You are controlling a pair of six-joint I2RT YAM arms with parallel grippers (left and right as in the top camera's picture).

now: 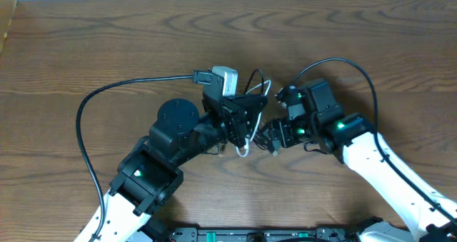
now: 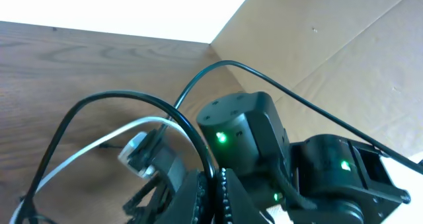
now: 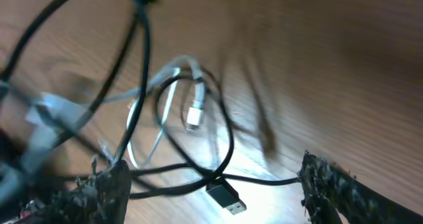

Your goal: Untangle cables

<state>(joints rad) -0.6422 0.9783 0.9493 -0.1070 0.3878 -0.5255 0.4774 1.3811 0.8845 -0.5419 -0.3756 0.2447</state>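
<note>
1. Overhead: the cables (image 1: 244,151) hang bunched mid-bench, between the left end effector (image 1: 251,121) and the right end effector (image 1: 268,138).
2. Left wrist: the white cord (image 2: 86,148) arcs left. The left end effector is clenched, and what it pinches is hidden.
3. Right wrist: the right end effector (image 3: 211,181) is released and straddles the black cord (image 3: 228,138). Its plug (image 3: 225,196) hangs just ahead, and this arm is nearer.

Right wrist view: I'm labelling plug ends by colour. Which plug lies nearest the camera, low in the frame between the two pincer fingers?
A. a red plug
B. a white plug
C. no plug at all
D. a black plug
D: the black plug hangs in the air between the spread fingers, while the white plug sits farther off inside the loops.
</note>
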